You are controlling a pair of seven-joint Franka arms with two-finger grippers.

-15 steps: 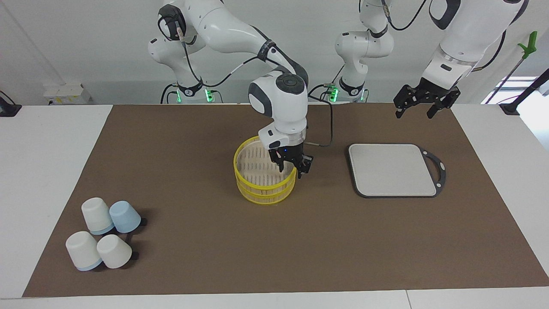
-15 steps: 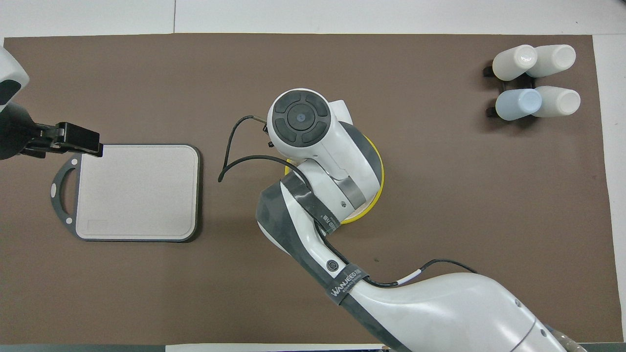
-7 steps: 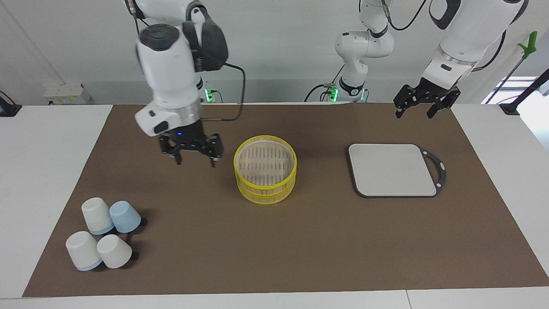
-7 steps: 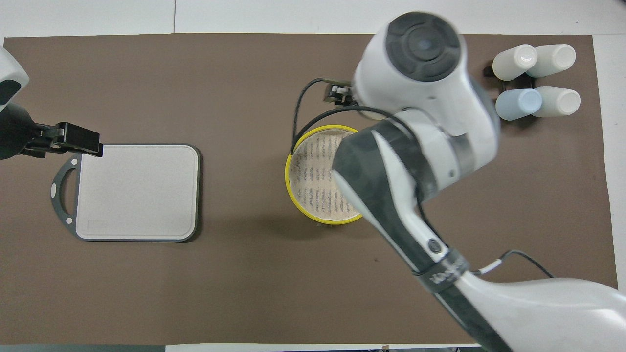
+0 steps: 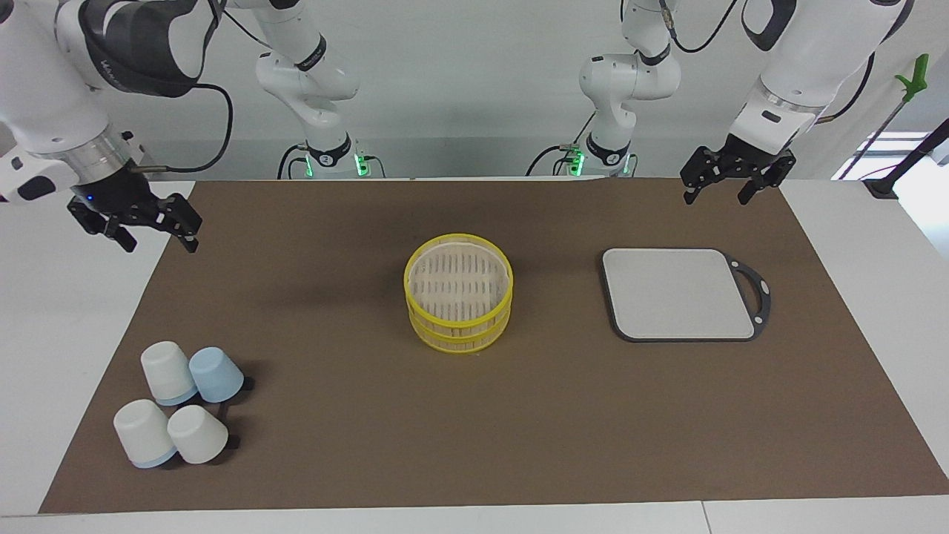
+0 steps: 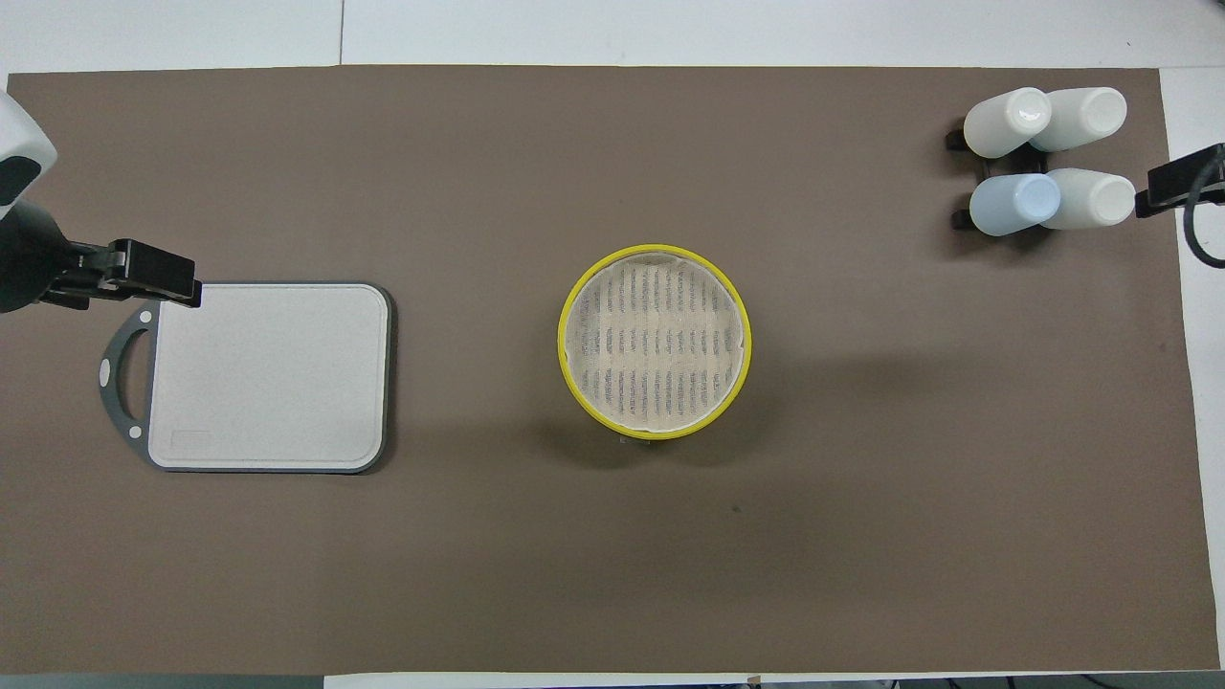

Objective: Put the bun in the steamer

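Note:
The steamer (image 5: 458, 293), a round two-tier basket with yellow rims, stands in the middle of the brown mat. Its pale slatted floor shows bare in the overhead view (image 6: 655, 343). No bun shows in either view. My right gripper (image 5: 159, 236) is open and empty, raised over the mat's edge at the right arm's end of the table; only a tip of it shows in the overhead view (image 6: 1169, 188). My left gripper (image 5: 716, 194) is open and empty, and it waits raised over the mat near the grey board's handle end.
A grey square board (image 5: 678, 293) with a dark handle lies toward the left arm's end, also in the overhead view (image 6: 268, 378). Several upturned white and pale blue cups (image 5: 178, 404) stand at the right arm's end, farther from the robots than the steamer.
My right gripper has lifted out from the steamer's rim and swung, open, to the right arm's end of the table. The steamer's floor now shows uncovered. The left arm has not moved.

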